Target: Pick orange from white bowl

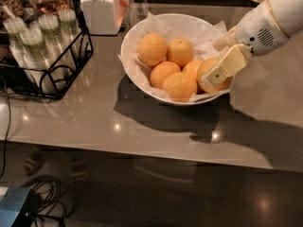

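The white bowl [142, 30] lined with crinkled white paper stands on the grey table and holds several oranges. The orange [207, 69] lies at the bowl's right side, against the rim, partly hidden by my gripper. My gripper [215, 74] reaches in from the upper right and sits right at this orange, its cream-coloured near side lying across the orange's front. The orange rests in the bowl among the others. Five more oranges [152, 48] fill the bowl's middle and left.
A black wire rack [52, 74] with stacked clear cups stands at the left. A white lidded jar [99, 8] stands behind the bowl at the upper left. The table's front edge [142, 150] runs below the bowl. Cables and a blue box [14, 212] lie on the floor.
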`<state>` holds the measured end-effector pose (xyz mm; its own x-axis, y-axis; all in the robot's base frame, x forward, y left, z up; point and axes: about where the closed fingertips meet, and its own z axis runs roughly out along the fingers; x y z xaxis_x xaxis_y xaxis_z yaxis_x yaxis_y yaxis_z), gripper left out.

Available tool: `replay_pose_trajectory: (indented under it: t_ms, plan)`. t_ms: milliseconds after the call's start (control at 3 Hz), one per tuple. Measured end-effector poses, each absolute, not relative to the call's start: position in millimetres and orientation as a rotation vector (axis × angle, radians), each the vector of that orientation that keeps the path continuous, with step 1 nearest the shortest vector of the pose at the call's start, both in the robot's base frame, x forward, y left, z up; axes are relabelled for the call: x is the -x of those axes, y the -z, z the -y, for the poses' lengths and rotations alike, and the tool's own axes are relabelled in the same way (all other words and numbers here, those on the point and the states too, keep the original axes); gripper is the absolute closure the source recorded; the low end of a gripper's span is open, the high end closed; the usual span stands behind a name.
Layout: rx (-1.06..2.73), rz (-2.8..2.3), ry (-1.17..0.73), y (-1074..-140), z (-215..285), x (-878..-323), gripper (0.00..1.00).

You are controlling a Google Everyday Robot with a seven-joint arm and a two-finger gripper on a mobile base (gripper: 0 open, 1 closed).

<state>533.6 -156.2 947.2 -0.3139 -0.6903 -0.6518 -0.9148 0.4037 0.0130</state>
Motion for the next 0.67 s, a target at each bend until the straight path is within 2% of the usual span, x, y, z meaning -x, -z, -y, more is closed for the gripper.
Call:
replay_pose_trajectory:
  t_ms: [667]
  plan:
    - [1.375,-2.163,-0.585,-924,156,-534,0.12]
